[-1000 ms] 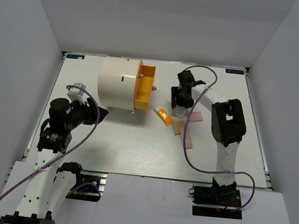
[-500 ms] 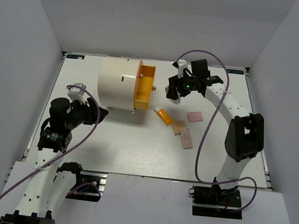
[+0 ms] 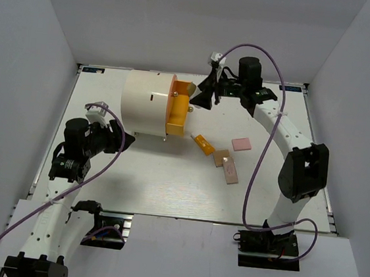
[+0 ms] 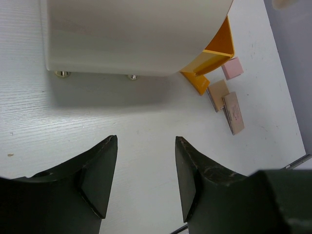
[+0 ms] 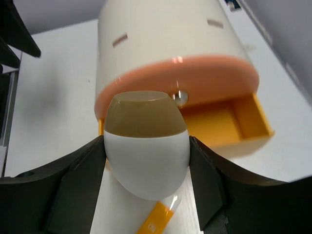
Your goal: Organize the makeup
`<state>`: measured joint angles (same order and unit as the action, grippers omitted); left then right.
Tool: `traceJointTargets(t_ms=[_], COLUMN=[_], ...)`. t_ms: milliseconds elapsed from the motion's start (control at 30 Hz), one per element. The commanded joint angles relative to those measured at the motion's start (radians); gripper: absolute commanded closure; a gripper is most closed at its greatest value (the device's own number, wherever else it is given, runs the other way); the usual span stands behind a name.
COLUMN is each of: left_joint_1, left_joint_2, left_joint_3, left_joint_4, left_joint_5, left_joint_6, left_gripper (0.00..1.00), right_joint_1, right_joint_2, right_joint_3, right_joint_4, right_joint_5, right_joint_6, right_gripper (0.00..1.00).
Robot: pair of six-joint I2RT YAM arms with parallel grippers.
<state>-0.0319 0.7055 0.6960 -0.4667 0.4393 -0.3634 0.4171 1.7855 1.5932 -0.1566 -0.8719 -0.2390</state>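
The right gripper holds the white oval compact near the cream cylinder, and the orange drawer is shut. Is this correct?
Not quite. The right gripper does hold the white oval compact near the cream cylinder, but the orange drawer is pulled open, not shut. The right wrist view shows its open inside.

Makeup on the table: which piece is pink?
The pink square, alone on the right; the orange tube, tan square and beige bar lie bunched together.
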Motion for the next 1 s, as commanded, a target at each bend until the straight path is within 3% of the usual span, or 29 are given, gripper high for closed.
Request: traceJointTargets(t_ms=[0,267,433,533,633,833,967], left_joint_1=[0.006,0.006,0.006,0.006,0.006,0.006,0.006], left_joint_2=[-0.011,-0.020,-0.020,-0.024,-0.032,-0.034,-0.040], left_joint_3=[0.014,0.011,0.017,0.025,0.028,0.025,0.025], left_joint_4=[0.017,0.003,-0.004,-0.016,-0.030,-0.029,-0.029], left_joint_5=[0.021,0.010,0.007,0.001,-0.002,0.001,0.006], left_joint_6=[-0.005,-0.008,-0.011,-0.009,-0.002,-0.002,-0.003], left_gripper=[0.39,0.39,0.39,0.39,0.39,0.39,0.39], right_joint_1=[0.023,0.080,0.088,0.091,0.097,0.097,0.094], right_joint_2=[0.058,0.124,0.156,0.164,0.158,0.144,0.140], right_joint_3=[0.106,0.102,0.018,0.001,-0.062,-0.125,-0.128], right_joint_4=[0.187,0.391,0.587,0.606,0.663,0.690,0.687], right_joint_5=[-0.134,-0.193,-0.203,-0.205,-0.202,-0.191,-0.193], right_joint_6=[0.039,0.145,0.275,0.294,0.323,0.334,0.339], right_gripper=[1.00,1.00,0.89,0.85,0.77,0.47,0.42])
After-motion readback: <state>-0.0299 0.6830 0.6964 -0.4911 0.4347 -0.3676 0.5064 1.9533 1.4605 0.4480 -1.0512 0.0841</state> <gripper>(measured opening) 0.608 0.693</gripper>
